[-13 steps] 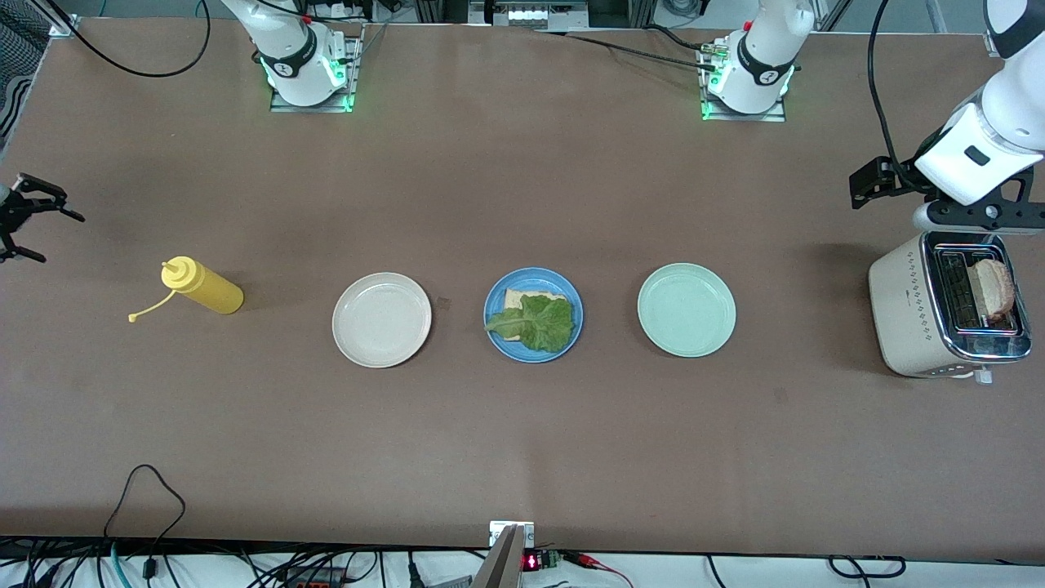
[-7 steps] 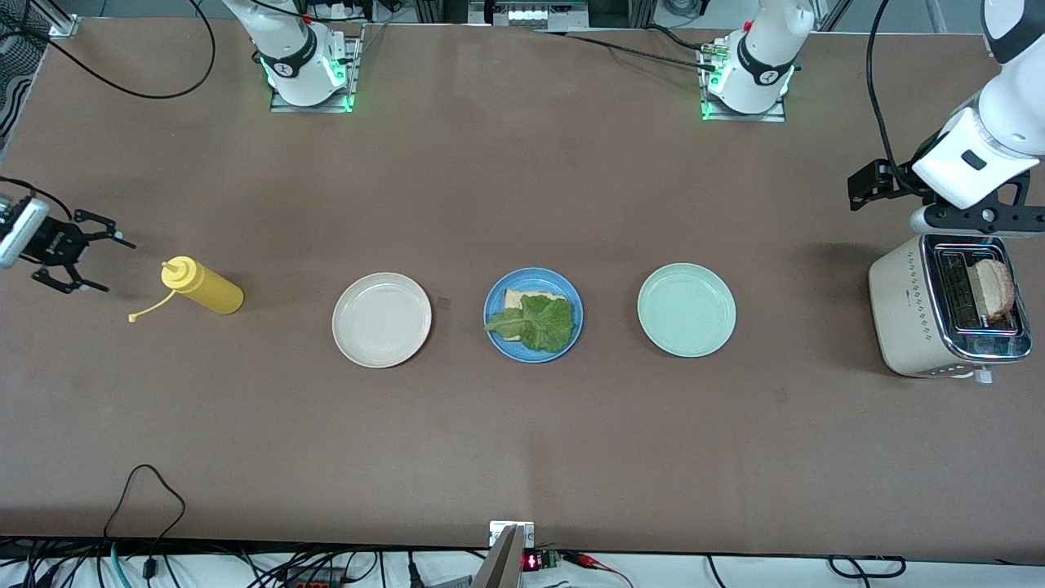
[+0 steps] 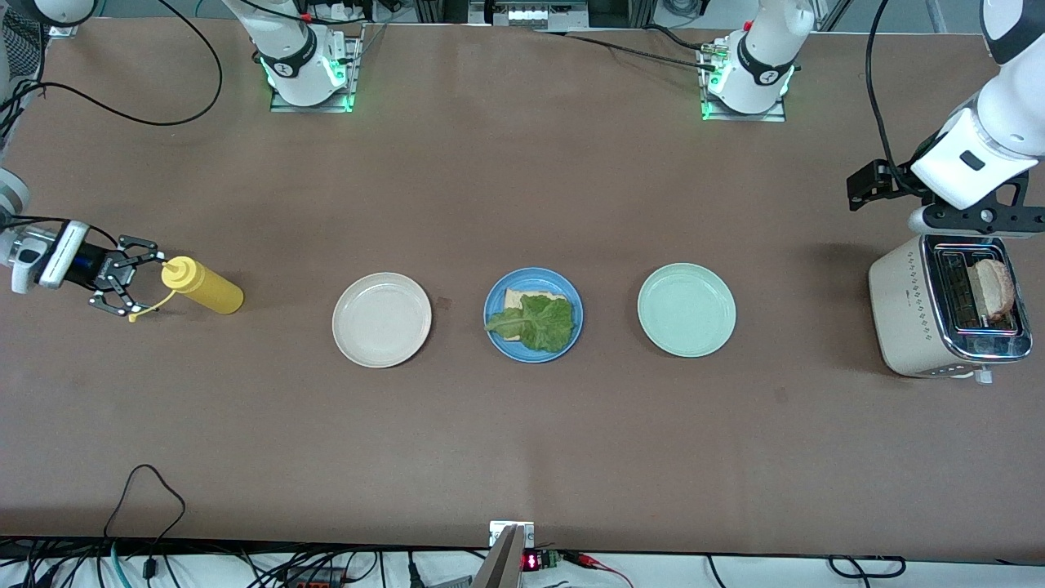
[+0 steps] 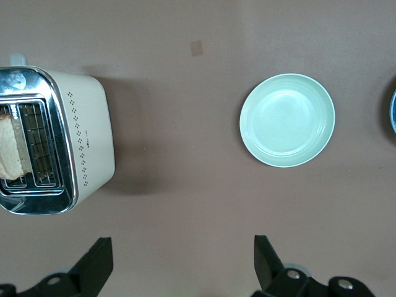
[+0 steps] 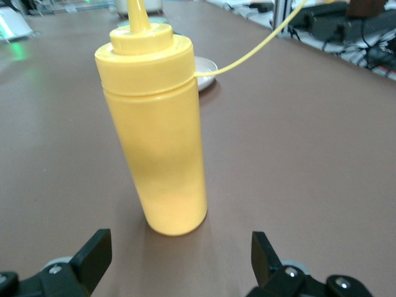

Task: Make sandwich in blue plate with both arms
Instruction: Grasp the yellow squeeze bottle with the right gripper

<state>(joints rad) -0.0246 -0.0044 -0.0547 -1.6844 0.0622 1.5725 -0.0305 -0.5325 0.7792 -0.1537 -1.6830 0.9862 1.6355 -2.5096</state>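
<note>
- My right tool (image 3: 135, 284) stands spread beside the bottle (image 3: 202, 286), level with its cap; a high pinch could tip it or snag the cap's tether.
- Squeezing the soft bottle hard could squirt sauce onto the worktop (image 3: 522, 425) before it reaches the blue plate (image 3: 493, 329).
- My left tool (image 4: 182, 263), spread with nothing in it, hangs over bare worktop beside the toaster (image 3: 898, 314); a skewed descent could knock the rim or crush the toast (image 3: 994, 290).
- The sandwich is half made: bread (image 3: 516, 297) and lettuce (image 3: 535, 323) lie on the blue plate, between the white plate (image 3: 381, 319) and green plate (image 3: 686, 309). A careless drop could drag the lettuce off.
</note>
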